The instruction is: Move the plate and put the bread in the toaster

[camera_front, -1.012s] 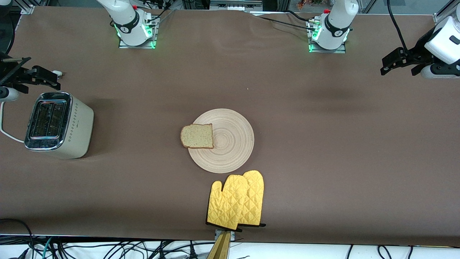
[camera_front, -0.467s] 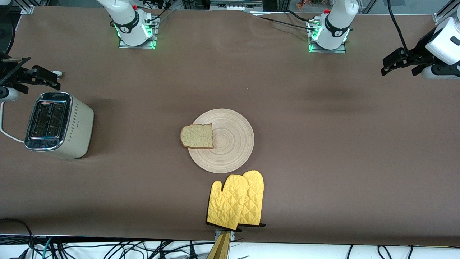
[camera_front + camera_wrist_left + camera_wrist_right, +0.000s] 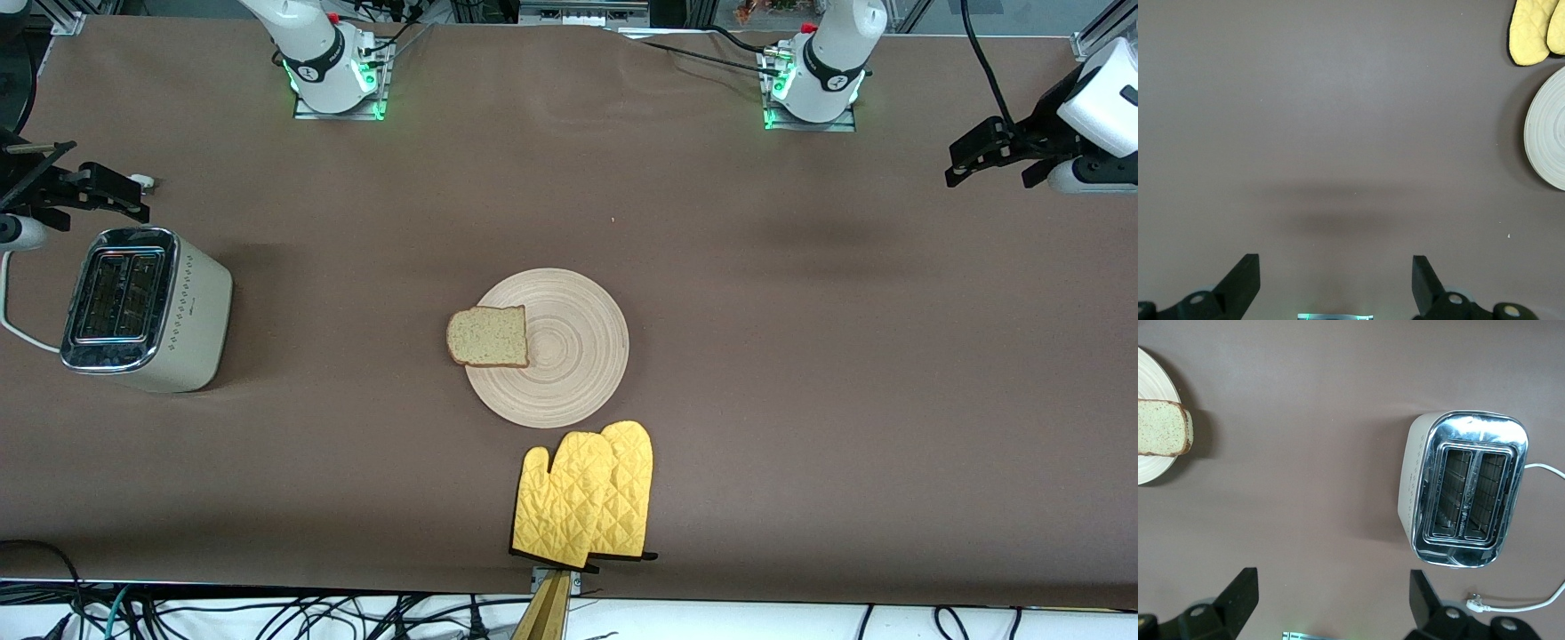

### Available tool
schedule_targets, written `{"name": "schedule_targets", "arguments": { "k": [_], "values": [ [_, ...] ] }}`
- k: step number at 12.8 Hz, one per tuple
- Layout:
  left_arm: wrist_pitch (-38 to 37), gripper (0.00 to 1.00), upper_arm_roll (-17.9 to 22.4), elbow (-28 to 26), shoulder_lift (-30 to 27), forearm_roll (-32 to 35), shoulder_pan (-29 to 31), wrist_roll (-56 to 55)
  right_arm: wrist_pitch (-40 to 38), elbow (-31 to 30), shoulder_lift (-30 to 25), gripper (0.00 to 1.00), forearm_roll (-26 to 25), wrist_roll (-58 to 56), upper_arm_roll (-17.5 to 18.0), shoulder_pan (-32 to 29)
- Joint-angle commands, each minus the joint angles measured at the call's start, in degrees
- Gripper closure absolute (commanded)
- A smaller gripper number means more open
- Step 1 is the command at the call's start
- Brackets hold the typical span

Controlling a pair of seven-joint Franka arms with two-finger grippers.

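Toaster slots unobstructed above; oven mitts just beside plate near edge.

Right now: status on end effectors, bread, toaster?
Left end effector and right end effector open, empty, at table ends. Bread on plate edge; toaster slots empty. Yellow mitts beside plate, nearer camera.

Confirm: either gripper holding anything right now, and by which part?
Nothing held. Left gripper and right gripper are both open and empty over bare table; the bread lies on the plate.
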Motion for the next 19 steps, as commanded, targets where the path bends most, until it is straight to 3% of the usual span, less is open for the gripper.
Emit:
{"name": "schedule_targets", "arguments": {
  "k": [1, 5, 7, 10, 12, 14, 16, 19],
  "values": [
    [-1.43, 0.0, -0.19, 2.38, 1.33, 1.84, -0.04, -0.53, -0.84, 1.1, 0.28, 0.0, 0.85, 0.0, 0.13, -0.49],
    [-1.43, 0.0, -0.19, 2.38, 1.33, 1.84, -0.04, -0.44, -2.5, 0.31, 0.37, 0.0, 0.67, 0.43, 0.21, -0.23],
    [-1.43, 0.0, -0.19, 2.47, 1.33, 1.84, -0.04, -0.44, -2.34, -0.4, 4.12, 0.0, 1.37, 0.44, 0.83, 0.13],
    [-1.43, 0.0, -0.19, 2.47, 1.33, 1.84, -0.04, -0.44, -1.03, -0.66, 10.81, 0.0, 9.79, 0.52, 0.83, 1.44],
    [-1.43, 0.0, -0.19, 2.47, 1.33, 1.84, -0.04, -0.44, 4.32, -0.75, 15.2, 0.0, 11.83, 3.31, 0.92, 3.71],
    [-1.43, 0.0, -0.28, 2.47, 1.33, 1.84, -0.3, -0.53, 11.25, -1.19, 19.77, 0.0, 17.25, 13.91, 0.92, 7.4],
    [-1.43, 0.0, -0.28, 2.47, 1.33, 1.84, -0.48, -0.79, 18.54, -2.5, 23.2, 0.0, 21.4, 17.39, 0.92, 11.27],
    [-1.43, 0.0, -0.1, 2.47, 1.33, 1.84, 0.05, -0.44, 28.3, -5.13, 26.72, 0.0, 21.77, 17.4, 0.92, 16.02]
  ]
}}
